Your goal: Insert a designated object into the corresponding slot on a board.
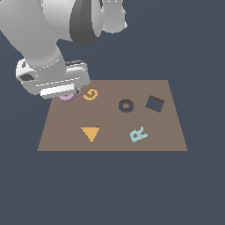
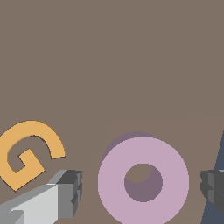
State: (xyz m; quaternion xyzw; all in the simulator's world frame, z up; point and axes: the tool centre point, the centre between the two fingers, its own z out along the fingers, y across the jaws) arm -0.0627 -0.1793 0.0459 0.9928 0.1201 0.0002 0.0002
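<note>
Arm was over the board's (image 1: 110, 132) far corner on the exterior view's left. Gripper (image 2: 142, 186) was low above the ring (image 2: 143, 180), one finger (image 2: 65, 192) on each side of it. Jaws stood wide apart; gaps showed between both pads and the ring's rim, so nothing was gripped. The wrist view showed a shadow offset under the ring; whether the ring lay flat on the board or sat slightly raised could not be told.

In the exterior view the ring (image 1: 67, 97) was mostly hidden beneath the gripper body, only a lilac edge showing. The orange G (image 1: 90, 94) lay just beside it, toward the exterior view's right, not touching.

The slot (image 1: 126, 105), a dark ring recess with a brown centre, sat near the board's middle, well apart from the ring. A dark square recess (image 1: 154, 104) was just beyond it on the right. Nearer the camera lay an orange triangle (image 1: 90, 133) and a pale blue R (image 1: 139, 134).
</note>
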